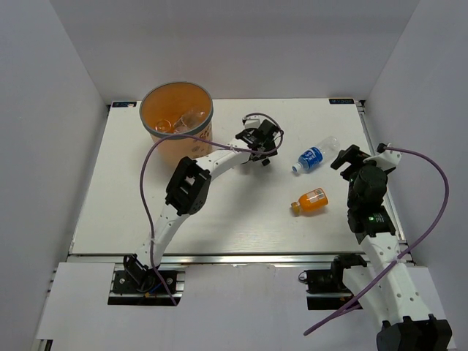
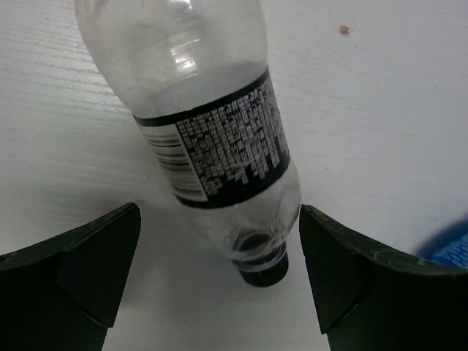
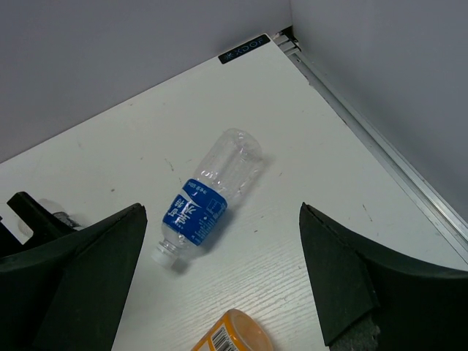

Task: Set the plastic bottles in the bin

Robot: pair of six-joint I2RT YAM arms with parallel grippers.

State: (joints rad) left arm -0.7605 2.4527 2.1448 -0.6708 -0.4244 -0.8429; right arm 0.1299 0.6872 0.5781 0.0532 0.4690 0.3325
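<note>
The orange bin (image 1: 162, 140) stands at the back left with several bottles (image 1: 181, 121) inside. My left gripper (image 1: 263, 148) is open just right of it. In the left wrist view its jaws (image 2: 219, 281) stand apart on either side of the neck of a clear, black-capped bottle (image 2: 212, 124) lying on the table, not touching it. A blue-labelled bottle (image 1: 314, 156) and a stubby orange bottle (image 1: 310, 201) lie at the right. My right gripper (image 1: 345, 158) is open above them. In the right wrist view the blue-labelled bottle (image 3: 207, 199) and the orange bottle (image 3: 232, 335) lie between its jaws (image 3: 219, 281).
White walls close in the table (image 1: 131, 212) at the back and on both sides. A metal rail (image 3: 380, 157) runs along the table's right edge. Purple cables (image 1: 150, 183) trail from both arms.
</note>
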